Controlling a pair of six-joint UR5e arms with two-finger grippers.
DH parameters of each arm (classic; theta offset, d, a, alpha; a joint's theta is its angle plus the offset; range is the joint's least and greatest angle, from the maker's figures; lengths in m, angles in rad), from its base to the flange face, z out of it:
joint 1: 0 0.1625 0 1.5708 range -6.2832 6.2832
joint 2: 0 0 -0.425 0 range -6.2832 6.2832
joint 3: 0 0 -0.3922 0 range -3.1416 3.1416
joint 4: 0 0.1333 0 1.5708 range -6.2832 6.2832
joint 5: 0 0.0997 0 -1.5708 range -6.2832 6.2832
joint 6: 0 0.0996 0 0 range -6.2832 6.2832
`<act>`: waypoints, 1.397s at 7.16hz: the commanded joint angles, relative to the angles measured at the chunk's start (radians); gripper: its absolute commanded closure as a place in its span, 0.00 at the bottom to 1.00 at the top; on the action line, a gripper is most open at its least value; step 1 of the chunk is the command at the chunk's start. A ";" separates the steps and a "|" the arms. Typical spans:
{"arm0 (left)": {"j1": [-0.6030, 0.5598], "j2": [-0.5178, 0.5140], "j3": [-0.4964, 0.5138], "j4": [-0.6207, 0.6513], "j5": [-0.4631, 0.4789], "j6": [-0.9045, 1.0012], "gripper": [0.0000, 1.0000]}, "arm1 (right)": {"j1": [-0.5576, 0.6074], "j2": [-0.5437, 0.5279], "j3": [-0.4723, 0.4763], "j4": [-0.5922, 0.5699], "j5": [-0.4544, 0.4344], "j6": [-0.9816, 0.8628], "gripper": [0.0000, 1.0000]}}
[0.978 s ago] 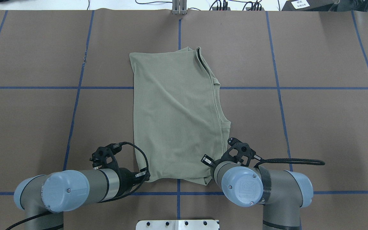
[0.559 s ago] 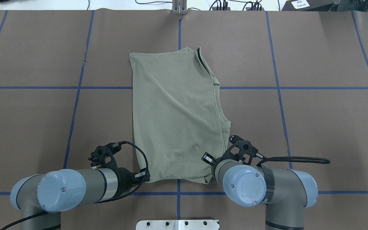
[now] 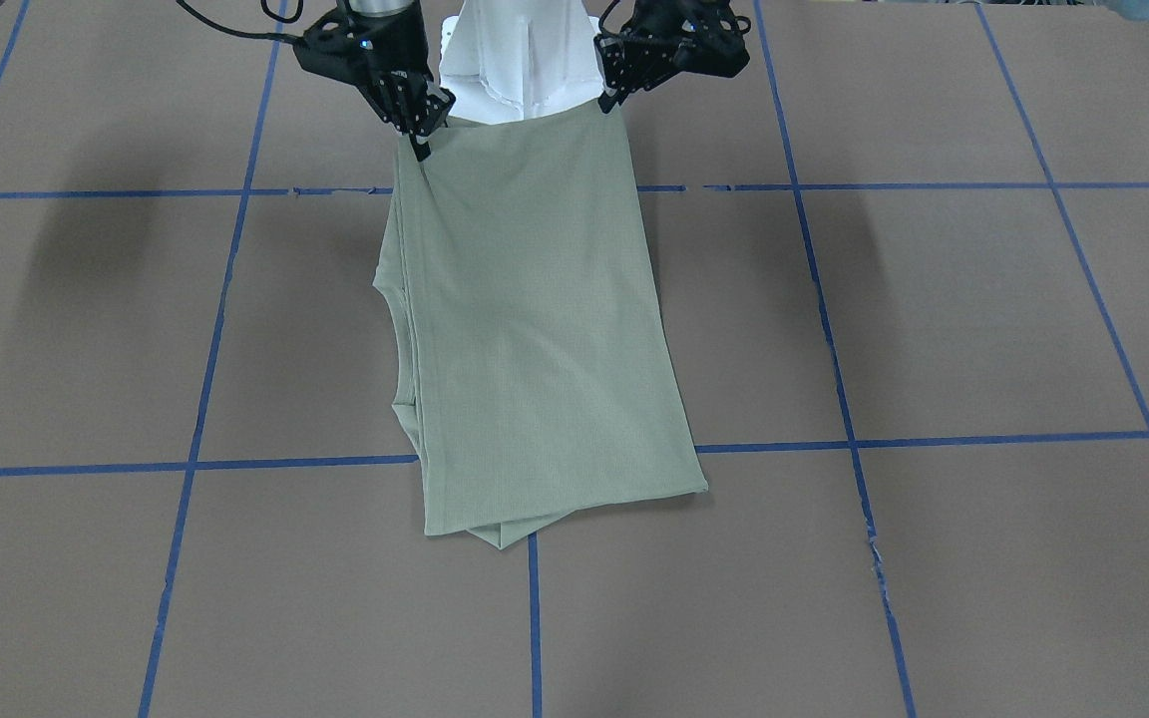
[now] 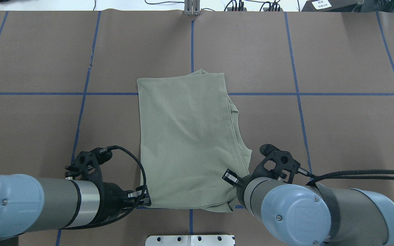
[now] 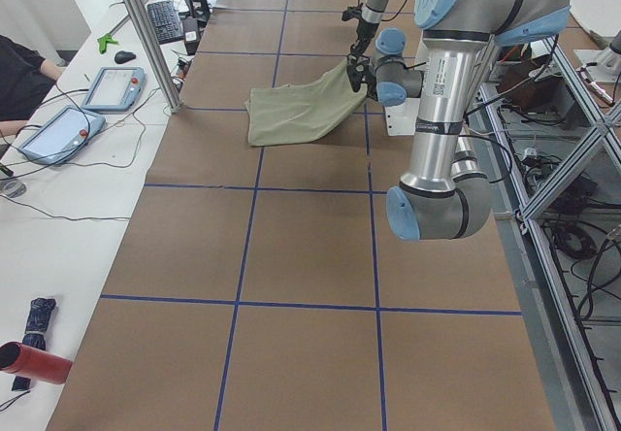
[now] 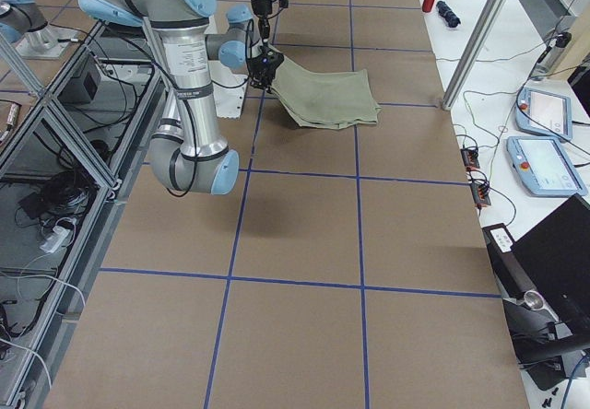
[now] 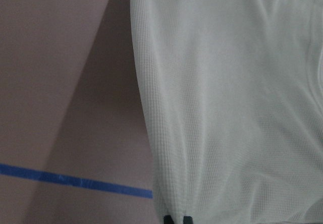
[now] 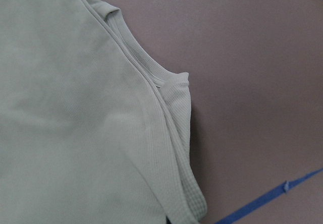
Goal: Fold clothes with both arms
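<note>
Gripping near corners of the shirt [image 3: 535,329], left hand [image 3: 612,97] and right hand [image 3: 422,135] both look clamped on cloth. Fingertips [image 7: 170,219] mostly buried in fabric, so only fairly sure.

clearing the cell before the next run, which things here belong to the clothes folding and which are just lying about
Job: sage-green knit shirt; black two-finger left gripper and right gripper, each shut on a robot-side corner of it.

Lying about: red cylinder, grey tablet-like pendant, black keyboard, all on the white side bench.

Place: robotics lab | taped-grid table [image 4: 354,51] | teach pendants [image 5: 112,88] | aluminium post [image 5: 147,35]
</note>
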 commanded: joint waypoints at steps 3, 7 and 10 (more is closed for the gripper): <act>-0.224 -0.176 0.131 0.155 -0.069 0.283 1.00 | 0.147 0.143 -0.101 -0.074 0.048 -0.192 1.00; -0.366 -0.257 0.487 0.046 -0.065 0.553 1.00 | 0.348 0.304 -0.655 0.258 0.126 -0.407 1.00; -0.368 -0.306 0.644 -0.054 -0.062 0.557 1.00 | 0.393 0.377 -0.861 0.380 0.134 -0.443 1.00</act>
